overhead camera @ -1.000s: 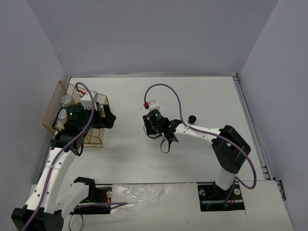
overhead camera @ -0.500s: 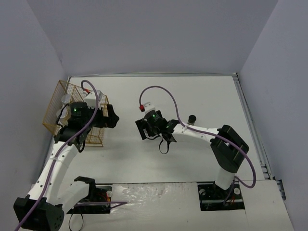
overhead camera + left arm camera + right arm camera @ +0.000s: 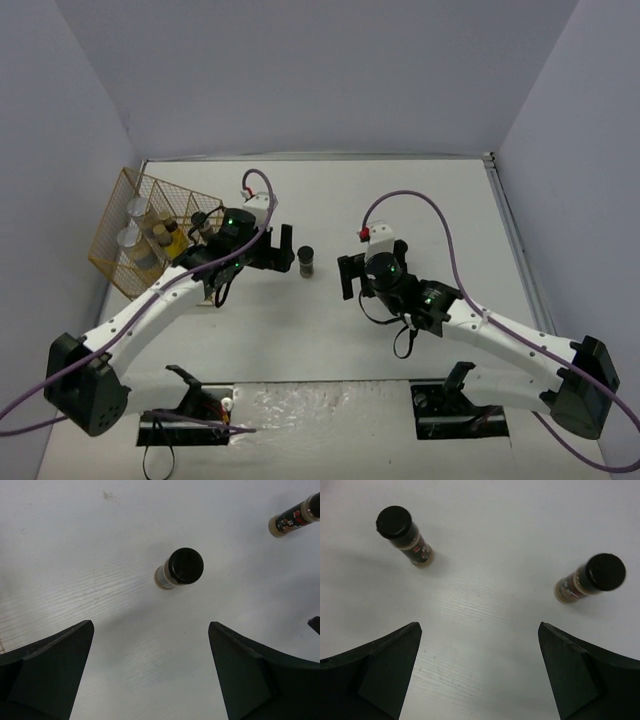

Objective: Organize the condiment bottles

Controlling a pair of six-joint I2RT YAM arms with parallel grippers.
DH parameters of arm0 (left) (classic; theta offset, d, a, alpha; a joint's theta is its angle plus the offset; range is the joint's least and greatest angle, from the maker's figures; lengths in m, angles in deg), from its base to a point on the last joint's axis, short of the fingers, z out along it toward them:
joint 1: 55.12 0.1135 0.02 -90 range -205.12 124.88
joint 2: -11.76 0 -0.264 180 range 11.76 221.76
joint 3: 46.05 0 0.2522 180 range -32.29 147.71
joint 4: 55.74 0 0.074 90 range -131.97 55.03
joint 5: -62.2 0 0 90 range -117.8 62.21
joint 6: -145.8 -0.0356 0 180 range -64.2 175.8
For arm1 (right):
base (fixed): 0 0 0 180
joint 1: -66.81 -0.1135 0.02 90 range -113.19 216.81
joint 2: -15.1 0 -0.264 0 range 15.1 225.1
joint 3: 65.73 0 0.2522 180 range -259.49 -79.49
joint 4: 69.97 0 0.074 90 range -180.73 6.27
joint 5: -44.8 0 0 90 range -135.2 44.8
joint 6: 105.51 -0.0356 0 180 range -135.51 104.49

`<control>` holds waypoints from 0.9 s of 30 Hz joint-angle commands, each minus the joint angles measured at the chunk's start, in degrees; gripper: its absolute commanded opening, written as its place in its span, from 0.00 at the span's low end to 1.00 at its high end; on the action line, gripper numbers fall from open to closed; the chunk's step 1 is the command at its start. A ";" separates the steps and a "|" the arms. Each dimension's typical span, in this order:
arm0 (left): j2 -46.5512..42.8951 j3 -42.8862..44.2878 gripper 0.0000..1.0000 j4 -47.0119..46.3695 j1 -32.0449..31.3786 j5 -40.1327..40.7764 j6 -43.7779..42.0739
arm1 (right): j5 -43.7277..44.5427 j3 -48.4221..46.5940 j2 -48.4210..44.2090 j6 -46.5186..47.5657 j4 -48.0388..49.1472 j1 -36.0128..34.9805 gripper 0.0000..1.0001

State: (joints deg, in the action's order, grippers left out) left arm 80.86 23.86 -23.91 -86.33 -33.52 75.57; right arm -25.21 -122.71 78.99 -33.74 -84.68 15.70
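Note:
A short dark black-lidded jar (image 3: 307,261) stands upright mid-table between my two grippers. My left gripper (image 3: 285,250) is open just to its left, and in the left wrist view the jar (image 3: 179,569) sits ahead of the open left gripper (image 3: 151,625), untouched. My right gripper (image 3: 347,277) is open to the jar's right. The right wrist view shows two black-lidded jars (image 3: 404,536) (image 3: 592,579) upright beyond the empty right gripper (image 3: 480,626). A second jar (image 3: 295,517) shows at the left wrist view's top right. Other condiment bottles stand in the rack.
The gold wire rack (image 3: 118,262) sits at the table's left edge, holding clear grey-lidded jars (image 3: 135,209) and yellow bottles (image 3: 162,233). Grey walls close in the left, back and right sides. Cables loop above both wrists.
The right gripper opened, left the dark jar standing and drew back to the right. The left arm swung from the rack rightward to the jar, staying open.

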 commanded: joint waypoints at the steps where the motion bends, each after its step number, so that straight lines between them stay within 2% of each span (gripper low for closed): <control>1: 5.71 5.48 0.97 -7.83 -4.11 5.20 3.12 | 9.95 2.99 -9.72 -6.27 -2.58 0.61 1.00; 6: 13.86 9.26 0.97 -9.35 -7.84 7.34 3.10 | 12.88 4.90 -16.80 -7.69 -3.81 1.37 1.00; 9: 18.23 12.73 0.96 -7.43 -9.20 9.28 3.53 | 12.95 4.90 -17.87 -7.44 -4.38 1.69 1.00; 15: 24.01 16.18 0.86 -3.65 -10.23 13.97 5.70 | 11.88 5.31 -17.75 -7.82 -4.75 2.16 1.00; 17: 24.91 16.31 0.80 -3.50 -10.57 14.59 6.18 | 11.65 5.85 -17.87 -8.03 -4.68 2.22 1.00; 25: 25.50 16.10 0.41 -2.90 -11.78 14.98 7.47 | 11.39 6.74 -18.65 -8.49 -4.68 2.36 1.00; 27: 24.48 16.10 0.29 -2.03 -11.85 15.45 7.85 | 11.29 6.74 -18.71 -8.49 -4.68 2.51 1.00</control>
State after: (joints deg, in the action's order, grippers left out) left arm 108.12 36.90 -26.05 -97.65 -19.86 81.84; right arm -15.44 -115.57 60.75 -41.07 -91.74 17.71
